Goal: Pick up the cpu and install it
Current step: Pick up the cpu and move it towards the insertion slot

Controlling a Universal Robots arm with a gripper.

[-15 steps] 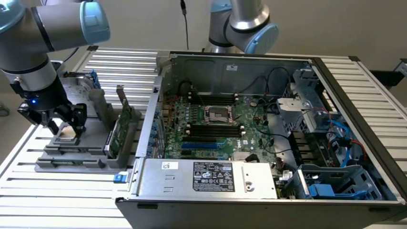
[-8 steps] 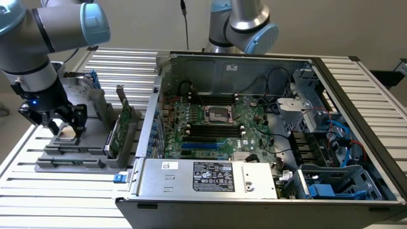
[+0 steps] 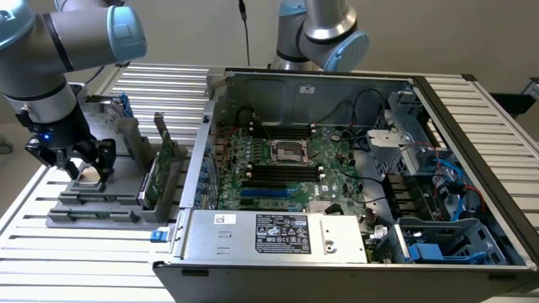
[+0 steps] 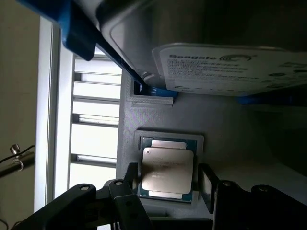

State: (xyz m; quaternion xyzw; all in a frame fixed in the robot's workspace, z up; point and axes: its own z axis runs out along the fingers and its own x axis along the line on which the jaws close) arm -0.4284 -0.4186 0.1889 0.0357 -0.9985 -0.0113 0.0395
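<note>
A computer case [image 3: 471, 126] lies on the surface [image 3: 84, 265], filling the middle and the exterior view's right. In it lies the motherboard [image 3: 337, 164], with the socket [image 3: 289, 151] near its middle. The power supply [image 3: 278, 235] sits along the case's near edge.

At the exterior view's left, just beside the case, a holder [image 3: 93, 218] rests on the surface. A card [image 3: 160, 170] stands upright in it, on the side nearest the case. The tool [image 3: 84, 170] hangs over the holder's left part. Under it the cpu [image 4: 167, 168] lies flat in a recess, with 1 finger on each side. The hard drive [image 4: 216, 67] sits beside that recess.
</note>
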